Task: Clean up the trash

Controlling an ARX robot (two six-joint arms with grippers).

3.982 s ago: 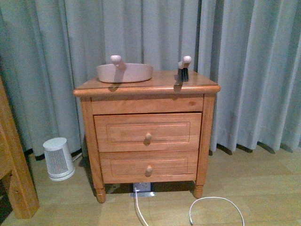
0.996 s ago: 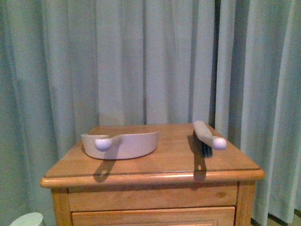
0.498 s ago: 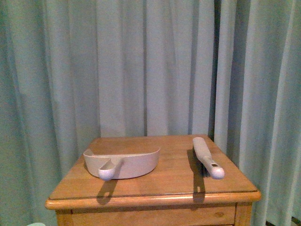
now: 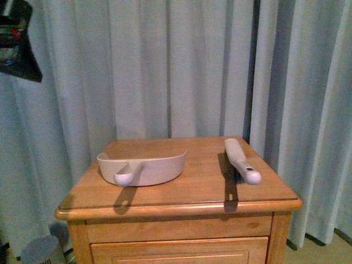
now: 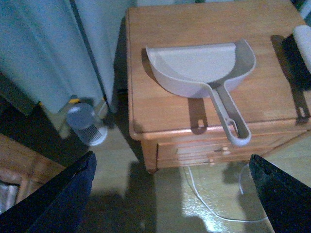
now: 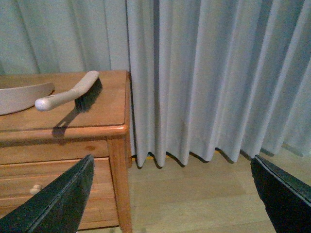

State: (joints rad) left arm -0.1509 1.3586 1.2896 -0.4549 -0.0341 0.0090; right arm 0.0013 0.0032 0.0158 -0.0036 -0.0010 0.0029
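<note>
A beige dustpan (image 4: 146,168) lies on the wooden nightstand (image 4: 181,204), its handle over the front edge. A beige hand brush (image 4: 241,159) with dark bristles lies to its right. No trash shows in any view. My left gripper (image 5: 170,204) is open and empty, high above the floor in front of the nightstand; the dustpan (image 5: 204,68) lies ahead of it. My right gripper (image 6: 170,204) is open and empty, to the right of the nightstand above the floor, with the brush (image 6: 68,94) off to its side. A dark shape (image 4: 16,44) hangs at the front view's top left.
Grey curtains (image 4: 181,66) hang behind and right of the nightstand. A small white heater (image 5: 87,126) stands on the floor to its left. A white cable (image 5: 209,204) lies on the floor in front. Wooden furniture (image 5: 19,165) stands further left.
The front view has risen from the drawers to the nightstand top. The dustpan and brush have not moved on it. The dark shape has come in at the top left.
</note>
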